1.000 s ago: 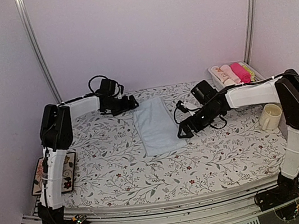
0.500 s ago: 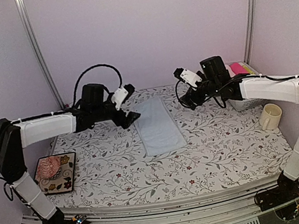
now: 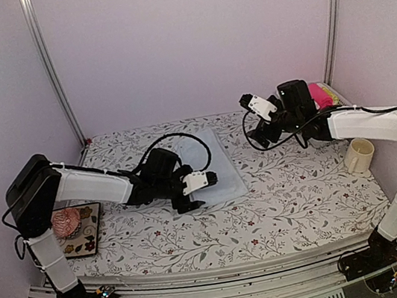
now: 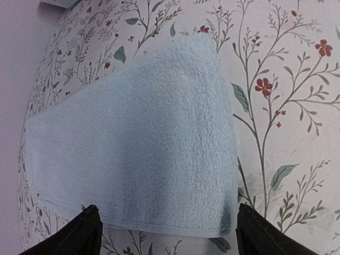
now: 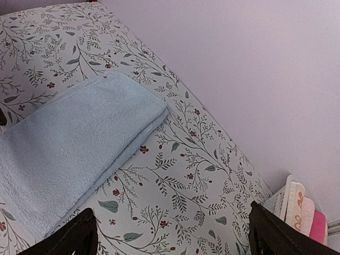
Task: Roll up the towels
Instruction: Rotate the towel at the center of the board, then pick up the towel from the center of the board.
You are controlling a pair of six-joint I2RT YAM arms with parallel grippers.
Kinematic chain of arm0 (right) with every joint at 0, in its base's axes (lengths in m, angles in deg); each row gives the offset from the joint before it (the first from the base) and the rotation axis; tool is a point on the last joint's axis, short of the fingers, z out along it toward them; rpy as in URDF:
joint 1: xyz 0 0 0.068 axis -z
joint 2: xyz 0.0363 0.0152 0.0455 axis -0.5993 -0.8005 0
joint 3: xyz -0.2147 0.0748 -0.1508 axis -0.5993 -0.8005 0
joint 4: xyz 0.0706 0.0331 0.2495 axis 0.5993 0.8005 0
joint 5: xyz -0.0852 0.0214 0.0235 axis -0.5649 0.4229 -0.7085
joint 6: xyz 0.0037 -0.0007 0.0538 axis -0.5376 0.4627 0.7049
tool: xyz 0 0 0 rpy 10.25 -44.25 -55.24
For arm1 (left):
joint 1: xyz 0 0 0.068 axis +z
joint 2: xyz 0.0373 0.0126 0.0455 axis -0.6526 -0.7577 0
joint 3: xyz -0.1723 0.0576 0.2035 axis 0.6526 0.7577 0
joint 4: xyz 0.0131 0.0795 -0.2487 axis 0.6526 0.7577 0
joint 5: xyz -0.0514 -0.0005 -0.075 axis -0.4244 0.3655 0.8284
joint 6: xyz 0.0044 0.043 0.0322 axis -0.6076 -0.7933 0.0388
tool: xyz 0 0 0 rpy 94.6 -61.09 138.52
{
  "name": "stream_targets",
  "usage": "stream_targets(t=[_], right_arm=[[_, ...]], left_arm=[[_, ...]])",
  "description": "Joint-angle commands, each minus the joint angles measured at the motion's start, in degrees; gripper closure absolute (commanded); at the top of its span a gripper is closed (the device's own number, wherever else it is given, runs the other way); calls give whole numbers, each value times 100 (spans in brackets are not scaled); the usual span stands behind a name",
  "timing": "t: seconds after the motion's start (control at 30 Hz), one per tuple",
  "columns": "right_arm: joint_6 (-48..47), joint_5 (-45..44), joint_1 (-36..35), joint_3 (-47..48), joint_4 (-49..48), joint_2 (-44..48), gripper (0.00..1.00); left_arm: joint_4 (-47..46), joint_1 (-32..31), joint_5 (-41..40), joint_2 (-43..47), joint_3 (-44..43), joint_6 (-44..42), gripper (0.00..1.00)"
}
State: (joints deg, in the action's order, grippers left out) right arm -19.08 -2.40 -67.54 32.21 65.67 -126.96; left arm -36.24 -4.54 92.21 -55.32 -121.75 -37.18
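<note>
From above, the light blue towel [image 3: 219, 162] lies flat and lengthwise in the middle of the worktop [image 3: 305, 204]. My left arm [image 3: 91, 187] is down low at its near left corner. I judge it is placed there to start the roll from that short edge. The right arm [image 3: 368, 120] is held up beside the far right corner, likely ready to steady that end.

Left wrist: the towel's near edge lies just ahead of my two fingertips [image 4: 87, 234]. The left jaws are apart and pinch nothing yet.

Right wrist: the towel's far, folded end sits to the upper left. The right jaws are spread wide with nothing between them. A basket [image 5: 297, 204] of rolled cloths shows in the corner.
</note>
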Motion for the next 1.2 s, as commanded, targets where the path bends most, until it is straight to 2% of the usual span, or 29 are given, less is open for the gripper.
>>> stream_targets(t=[0.0, 0.27, 0.5, 0.9, 0.97, 1.03, 1.17], right_arm=[[115, -195, 5, -223, -175, 384, 1], [154, -212, 21, -271, -131, 501, 1], [234, -168, 22, -207, -58, 505, 1], [165, -22, 22, -462, -215, 678, 1], [66, 115, 22, -546, -245, 713, 1], [-51, 281, 22, -604, -242, 721, 1], [-808, 1282, 22, -981, -208, 858, 1]], left_arm=[[-205, -244, -119, -60, 113, -435, 14], [-187, -522, -298, -68, 349, -560, 26], [-363, -595, -723, -345, 356, -663, 44], [-387, -630, -733, -552, 336, -674, 76], [-310, -628, -652, -532, 322, -647, 85], [-208, -624, -519, -489, 322, -628, 100], [38, -540, -178, -359, 292, -486, 100]])
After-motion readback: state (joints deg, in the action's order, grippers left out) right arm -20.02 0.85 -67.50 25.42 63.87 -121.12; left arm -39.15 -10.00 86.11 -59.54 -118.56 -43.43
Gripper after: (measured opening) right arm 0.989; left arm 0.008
